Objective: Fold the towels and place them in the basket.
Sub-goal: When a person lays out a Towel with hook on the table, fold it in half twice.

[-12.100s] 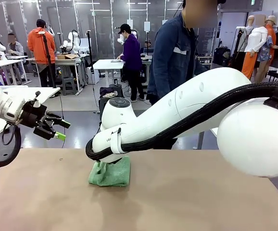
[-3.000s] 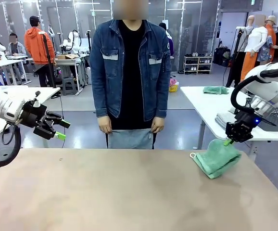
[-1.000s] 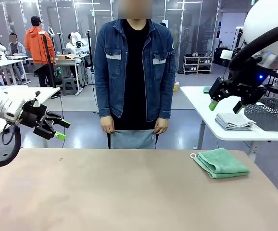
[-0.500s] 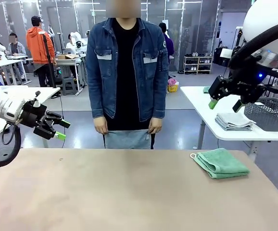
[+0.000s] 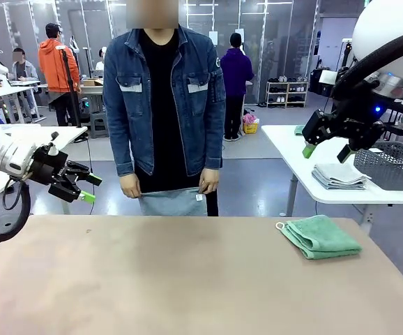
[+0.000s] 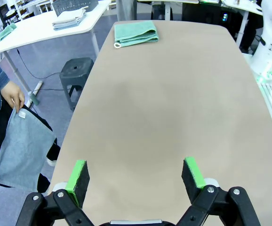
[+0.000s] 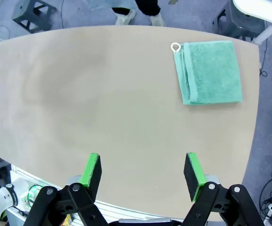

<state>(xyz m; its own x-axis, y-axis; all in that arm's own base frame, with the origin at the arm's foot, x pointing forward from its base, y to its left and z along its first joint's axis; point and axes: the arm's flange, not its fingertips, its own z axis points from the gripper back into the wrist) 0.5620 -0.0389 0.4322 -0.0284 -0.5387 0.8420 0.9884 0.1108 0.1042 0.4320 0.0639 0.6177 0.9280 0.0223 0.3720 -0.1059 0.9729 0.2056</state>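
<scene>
Front view: we see the right gripper (image 5: 325, 152) hanging high above the right end of the table (image 5: 187, 279), jaws wide and empty. Three seconds ago it was down on the mint green towel (image 5: 320, 237), which now lies folded and let go near the table's right edge. The left gripper (image 5: 91, 189) hovers off the table's left end, jaws wide with nothing between them, where it was before. The person (image 5: 163, 91) at the table's far side has shifted a little toward its left and holds the grey-blue towel (image 5: 172, 203) by its upper corners, so that it hangs just behind the far edge. The basket (image 5: 390, 164) stands beyond the table's right end on a white side table (image 5: 289, 143), well apart from both towels.

Left wrist view: the green pads (image 6: 78, 176) stand wide apart over the table's left end. The grey-blue towel (image 6: 23, 146) hangs off the table's far side from the person's hand (image 6: 13, 96). The mint green towel (image 6: 136, 33) lies at the table's opposite end.

Right wrist view: we look down on the table past wide-open fingers (image 7: 92, 170). The mint green towel (image 7: 211, 71) lies flat, its white loop (image 7: 175, 47) at the corner toward the table's far edge.

We judge that the first towel is folded but not yet in the basket. The second has still to reach the table, so both arms wait on the person.
</scene>
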